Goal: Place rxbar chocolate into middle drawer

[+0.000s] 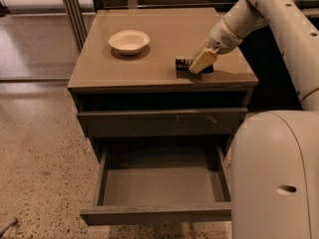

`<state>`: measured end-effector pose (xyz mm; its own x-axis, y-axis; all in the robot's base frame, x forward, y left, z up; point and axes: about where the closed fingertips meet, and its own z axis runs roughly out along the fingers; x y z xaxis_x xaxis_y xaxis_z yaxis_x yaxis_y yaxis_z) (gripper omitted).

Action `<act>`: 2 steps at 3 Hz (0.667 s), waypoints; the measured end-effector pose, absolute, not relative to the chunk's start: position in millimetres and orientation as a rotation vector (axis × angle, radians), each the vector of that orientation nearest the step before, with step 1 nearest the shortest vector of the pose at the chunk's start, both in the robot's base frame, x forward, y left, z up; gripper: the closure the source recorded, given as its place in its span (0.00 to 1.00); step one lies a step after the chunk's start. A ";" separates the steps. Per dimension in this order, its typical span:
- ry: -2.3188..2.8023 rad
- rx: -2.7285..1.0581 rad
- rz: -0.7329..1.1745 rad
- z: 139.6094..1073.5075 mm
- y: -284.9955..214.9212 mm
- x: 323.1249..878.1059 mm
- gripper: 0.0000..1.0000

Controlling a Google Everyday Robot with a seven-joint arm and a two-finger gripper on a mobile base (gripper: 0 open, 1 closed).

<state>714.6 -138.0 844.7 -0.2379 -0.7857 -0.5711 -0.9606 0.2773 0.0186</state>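
The rxbar chocolate (182,62) is a small black bar with white markings. It is held just above the cabinet top (164,34), near the right front edge. My gripper (198,66) comes down from the upper right and grips the bar around its middle, with both ends showing. The middle drawer (159,214) is pulled out at the bottom of the cabinet, with a plain grey front and a bare grey inside (159,185). It stands below and in front of the bar.
A white bowl (129,40) sits on the left of the cabinet top. A shut grey drawer front with pale scratches (164,122) is above the open drawer. My white robot body (276,176) fills the lower right. Speckled floor (40,153) lies to the left.
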 end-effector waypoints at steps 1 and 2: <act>2.012 -1.643 0.488 854.4 -133.0 693.3 1.00; 1.957 -1.661 0.448 873.6 -131.9 656.8 1.00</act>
